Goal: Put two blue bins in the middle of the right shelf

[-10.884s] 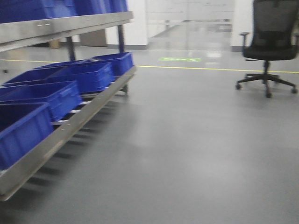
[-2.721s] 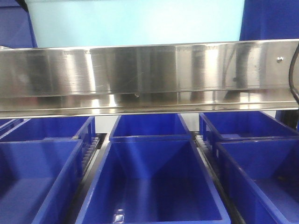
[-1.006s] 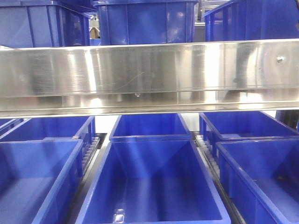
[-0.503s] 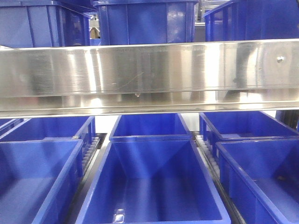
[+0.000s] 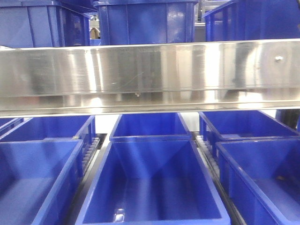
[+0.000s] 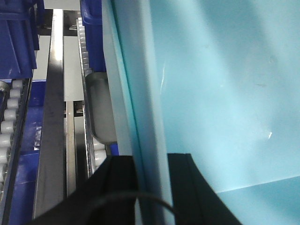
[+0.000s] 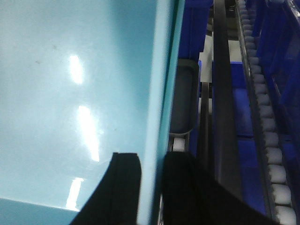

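A pale sky-blue bin (image 6: pixel 220 93) fills the left wrist view, its smooth inside wall to the right of its rim. My left gripper (image 6: pixel 152 183) is shut on that rim, with one black finger (image 6: pixel 119 180) outside and one inside. The right wrist view shows the same pale blue bin (image 7: pixel 70 93) from its other side. There my right gripper (image 7: pixel 152 185) is shut on the wall, a finger (image 7: pixel 126 180) inside and one outside. I cannot tell whether a second bin is nested in it. The front view shows no pale bin and no gripper.
A wide steel shelf rail (image 5: pixel 150 70) crosses the front view. Dark royal-blue bins (image 5: pixel 152 187) fill the level below it, and more dark bins (image 5: pixel 145 21) stand on the level above. Roller tracks (image 7: pixel 269 154) and steel rails (image 6: pixel 54 117) run beside the held bin.
The pale bin that filled the top of the front view 2.7 s ago no longer shows there; dark bins show instead. Over the last second the view barely shifts.
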`<state>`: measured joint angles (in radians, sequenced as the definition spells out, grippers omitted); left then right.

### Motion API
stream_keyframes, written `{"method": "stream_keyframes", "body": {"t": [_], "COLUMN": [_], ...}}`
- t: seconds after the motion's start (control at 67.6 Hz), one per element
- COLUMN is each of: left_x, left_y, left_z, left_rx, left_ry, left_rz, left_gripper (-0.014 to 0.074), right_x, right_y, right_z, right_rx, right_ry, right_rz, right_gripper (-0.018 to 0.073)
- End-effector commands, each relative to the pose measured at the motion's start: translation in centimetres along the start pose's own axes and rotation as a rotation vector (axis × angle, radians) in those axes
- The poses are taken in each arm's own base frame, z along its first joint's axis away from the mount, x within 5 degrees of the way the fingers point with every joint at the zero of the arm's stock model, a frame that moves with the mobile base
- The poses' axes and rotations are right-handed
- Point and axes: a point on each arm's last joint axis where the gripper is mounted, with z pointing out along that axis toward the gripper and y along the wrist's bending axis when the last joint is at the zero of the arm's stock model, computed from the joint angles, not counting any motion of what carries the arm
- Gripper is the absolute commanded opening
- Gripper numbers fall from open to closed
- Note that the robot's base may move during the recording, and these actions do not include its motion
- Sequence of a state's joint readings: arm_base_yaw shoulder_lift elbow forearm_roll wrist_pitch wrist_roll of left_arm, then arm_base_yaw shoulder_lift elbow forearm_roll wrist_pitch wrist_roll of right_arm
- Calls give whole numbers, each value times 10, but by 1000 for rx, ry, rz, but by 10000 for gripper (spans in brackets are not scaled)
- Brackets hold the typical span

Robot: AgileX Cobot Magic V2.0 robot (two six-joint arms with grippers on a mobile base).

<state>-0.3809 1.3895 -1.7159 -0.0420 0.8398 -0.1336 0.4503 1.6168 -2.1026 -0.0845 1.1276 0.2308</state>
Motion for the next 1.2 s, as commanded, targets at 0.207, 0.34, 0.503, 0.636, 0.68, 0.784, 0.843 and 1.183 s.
{"method": "stream_keyframes", "body": {"t": [0.207,0.34,0.503,0.636,0.68,0.784,0.843,1.183], "left_x": [-13,-13,-13,-13,-13,-13,-13,-13], "left_y": [-4,-4,-4,-4,-4,-4,-4,-4], "left_z": [-12,-12,-12,-12,-12,-12,-12,-12], "left_rx": [30,30,30,30,30,30,30,30], "left_ry": [-110,-110,-110,-110,-110,-110,-110,-110], "left_rz": [9,9,9,9,9,9,9,9], "left_gripper": [-111,-111,-111,-111,-111,-111,-111,-111], "right_x": [-13,-13,-13,-13,-13,-13,-13,-13], "right_y": [1,1,1,1,1,1,1,1], "right_z": [-16,-16,-16,-16,-16,-16,-16,-16], "right_rx": [-21,-21,-21,-21,-21,-21,-21,-21], "right_ry": [-129,-129,-129,-129,-129,-129,-129,-129], "right_rz": [-11,-11,-11,-11,-11,-11,-11,-11], "right_gripper": [-154,-154,-154,-154,-154,-154,-154,-154]}}
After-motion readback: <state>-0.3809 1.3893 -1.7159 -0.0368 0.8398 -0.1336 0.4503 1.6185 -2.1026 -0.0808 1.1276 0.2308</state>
